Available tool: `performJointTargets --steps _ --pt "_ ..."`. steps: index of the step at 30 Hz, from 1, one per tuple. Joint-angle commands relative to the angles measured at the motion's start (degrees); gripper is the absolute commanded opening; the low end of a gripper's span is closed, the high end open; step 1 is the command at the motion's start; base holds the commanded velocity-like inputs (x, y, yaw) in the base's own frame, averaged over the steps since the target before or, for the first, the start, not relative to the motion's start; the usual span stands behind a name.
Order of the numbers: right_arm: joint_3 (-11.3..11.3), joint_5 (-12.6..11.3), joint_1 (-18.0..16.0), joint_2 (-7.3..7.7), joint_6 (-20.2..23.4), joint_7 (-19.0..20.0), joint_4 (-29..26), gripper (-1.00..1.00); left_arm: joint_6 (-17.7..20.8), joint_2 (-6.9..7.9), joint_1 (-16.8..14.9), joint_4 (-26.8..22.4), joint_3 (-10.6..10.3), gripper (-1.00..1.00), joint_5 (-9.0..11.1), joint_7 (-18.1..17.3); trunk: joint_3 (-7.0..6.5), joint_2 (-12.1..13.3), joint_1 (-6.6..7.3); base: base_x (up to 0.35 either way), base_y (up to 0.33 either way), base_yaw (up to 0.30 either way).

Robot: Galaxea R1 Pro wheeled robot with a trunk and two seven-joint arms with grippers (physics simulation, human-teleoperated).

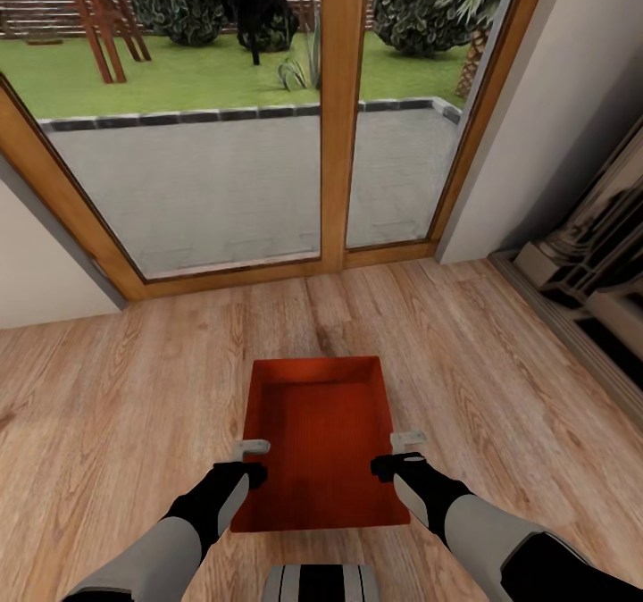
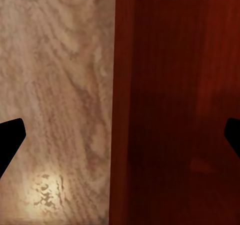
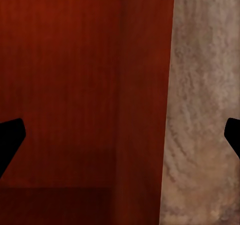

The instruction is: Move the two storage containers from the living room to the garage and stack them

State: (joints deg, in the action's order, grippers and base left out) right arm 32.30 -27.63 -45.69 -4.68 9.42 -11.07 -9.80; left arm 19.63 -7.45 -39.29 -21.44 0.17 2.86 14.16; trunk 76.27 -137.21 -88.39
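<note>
One red-orange open-top storage container [image 1: 320, 441] rests on the light wood-plank floor [image 1: 134, 423] of the living room, straight ahead of me. My left gripper [image 1: 252, 450] is at its left long wall and my right gripper [image 1: 408, 441] at its right long wall. In the left wrist view, the left gripper [image 2: 120, 135] is open, its dark fingertips [image 2: 10, 140] wide apart astride the container's wall [image 2: 165, 110]. The right wrist view shows the same: the right gripper [image 3: 120, 135] is open astride the red wall [image 3: 140, 95], with floor [image 3: 205, 110] outside it.
A wood-framed glass patio door [image 1: 344, 111] stands just beyond the container, with paving and lawn outside. White walls flank it [image 1: 45, 263] [image 1: 554, 102]. A stepped dark-and-pale structure [image 1: 589, 263] runs along the right wall. Open plank floor lies to either side.
</note>
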Motion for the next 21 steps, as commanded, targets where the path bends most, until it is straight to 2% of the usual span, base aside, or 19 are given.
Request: performJointTargets --steps 1,4,5,21 --pt "0.5 -0.4 0.0 0.02 0.3 -0.4 -0.1 1.0 0.3 -0.02 0.0 -0.1 0.0 1.0 0.3 0.3 0.04 0.0 0.01 0.0 0.0 0.0" --pt "0.5 -0.4 0.0 0.02 0.3 -0.4 -0.1 1.0 0.3 -0.02 0.0 -0.1 0.0 1.0 0.3 0.3 0.04 0.0 0.01 0.0 0.0 0.0" --pt "0.5 -0.4 0.0 0.02 0.3 -0.4 -0.1 -1.0 0.4 -0.02 0.0 -0.1 0.0 -1.0 0.4 0.3 0.04 0.0 0.01 0.0 0.0 0.0" --pt "0.5 -0.4 0.0 0.11 0.2 -0.4 -0.1 -1.0 0.3 -0.01 0.0 -0.1 -0.4 -1.0 0.4 1.1 0.04 0.0 0.01 0.0 0.0 0.0"
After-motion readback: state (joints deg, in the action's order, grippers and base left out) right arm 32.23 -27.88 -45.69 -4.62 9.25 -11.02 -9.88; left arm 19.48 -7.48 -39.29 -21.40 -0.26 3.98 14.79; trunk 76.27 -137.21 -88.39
